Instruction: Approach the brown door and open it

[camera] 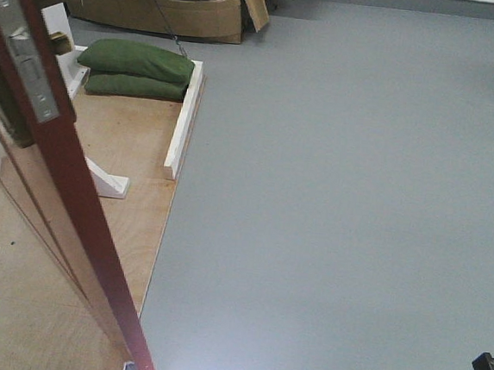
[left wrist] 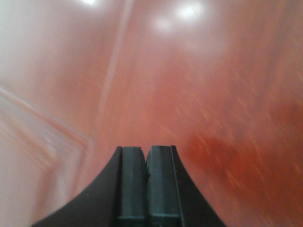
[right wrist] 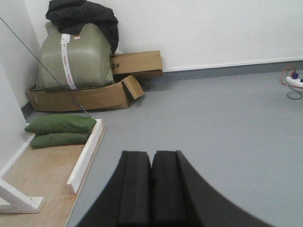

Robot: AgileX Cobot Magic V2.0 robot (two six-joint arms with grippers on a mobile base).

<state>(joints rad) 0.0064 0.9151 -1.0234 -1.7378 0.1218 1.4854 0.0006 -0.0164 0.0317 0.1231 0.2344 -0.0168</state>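
On my wrist cameras: the left gripper [left wrist: 147, 155] carries two dark grey-green, block-shaped pads [left wrist: 132, 184] flanked by black shells [left wrist: 94, 201] that flare outward toward the base; the right gripper [right wrist: 151, 160] has the same flared outline, matte black throughout.

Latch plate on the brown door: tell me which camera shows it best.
The exterior front-facing view: the latch plate sits in plain sight on the brown door edge, upper left. The left wrist view shows only blurred glossy door panel, no plate. The right wrist view shows no door.
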